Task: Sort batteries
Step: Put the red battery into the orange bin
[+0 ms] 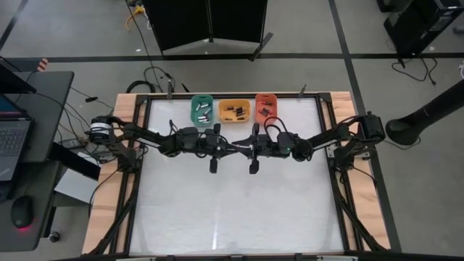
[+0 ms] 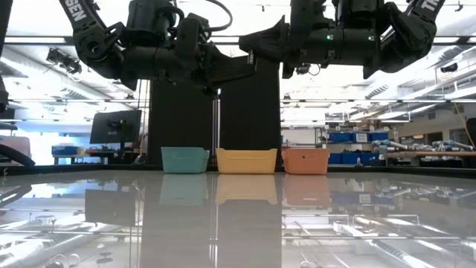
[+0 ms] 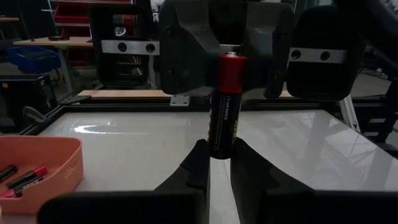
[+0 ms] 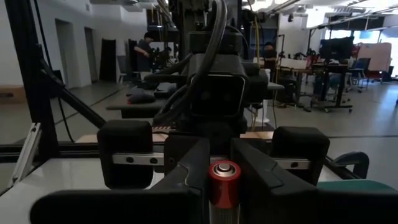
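One battery point(image 3: 225, 102), black with a red top and a silver cap, hangs above the middle of the table between my two grippers, which face each other. My left gripper point(image 3: 221, 158) is shut on its black lower end. My right gripper point(image 4: 221, 148) is shut on its red top. In the high view the grippers meet tip to tip, left point(image 1: 239, 146) and right point(image 1: 251, 143), just in front of the trays. More batteries lie in the green tray point(image 1: 202, 110), the orange tray point(image 1: 234, 111) and the red tray point(image 1: 266, 107). My left gripper pinches the battery's black lower end point(image 3: 222, 148) between its two fingers. The fingers come level from the table's left and lie across the battery. The battery stands upright above them, clear of the table. My right gripper has the battery's red top point(image 4: 224, 186) between its two fingers, just below the silver cap. The fingers come level from the table's right, across the battery. The part below the fingers is out of this view.
The three trays stand in a row at the table's far edge, in the low view green point(image 2: 184, 159), orange point(image 2: 246, 161) and red point(image 2: 306, 161). The white tabletop point(image 1: 232, 210) lies bare toward the near edge. A black frame point(image 1: 109, 188) runs around it.
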`<control>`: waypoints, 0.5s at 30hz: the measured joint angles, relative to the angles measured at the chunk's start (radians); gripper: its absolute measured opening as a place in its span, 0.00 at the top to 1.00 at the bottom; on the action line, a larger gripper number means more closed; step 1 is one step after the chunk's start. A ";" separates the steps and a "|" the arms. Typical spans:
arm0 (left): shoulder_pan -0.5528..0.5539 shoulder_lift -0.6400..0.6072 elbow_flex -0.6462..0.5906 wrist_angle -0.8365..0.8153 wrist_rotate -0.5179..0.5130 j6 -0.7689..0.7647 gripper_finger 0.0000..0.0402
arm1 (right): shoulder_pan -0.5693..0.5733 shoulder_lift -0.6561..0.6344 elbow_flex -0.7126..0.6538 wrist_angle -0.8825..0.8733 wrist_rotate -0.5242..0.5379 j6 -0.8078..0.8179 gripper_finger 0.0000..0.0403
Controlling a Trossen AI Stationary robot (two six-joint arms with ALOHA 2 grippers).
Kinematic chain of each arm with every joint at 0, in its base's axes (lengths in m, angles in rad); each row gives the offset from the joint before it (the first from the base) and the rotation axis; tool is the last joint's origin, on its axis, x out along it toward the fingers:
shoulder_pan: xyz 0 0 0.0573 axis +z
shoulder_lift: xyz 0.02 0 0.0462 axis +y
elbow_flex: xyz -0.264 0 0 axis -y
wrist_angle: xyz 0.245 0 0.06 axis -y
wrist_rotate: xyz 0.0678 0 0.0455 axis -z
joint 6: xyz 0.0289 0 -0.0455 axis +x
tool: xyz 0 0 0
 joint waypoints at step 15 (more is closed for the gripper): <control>0.002 -0.002 -0.001 -0.054 -0.166 0.076 0.74 | -0.081 -0.149 -0.001 -0.179 0.053 -0.040 0.85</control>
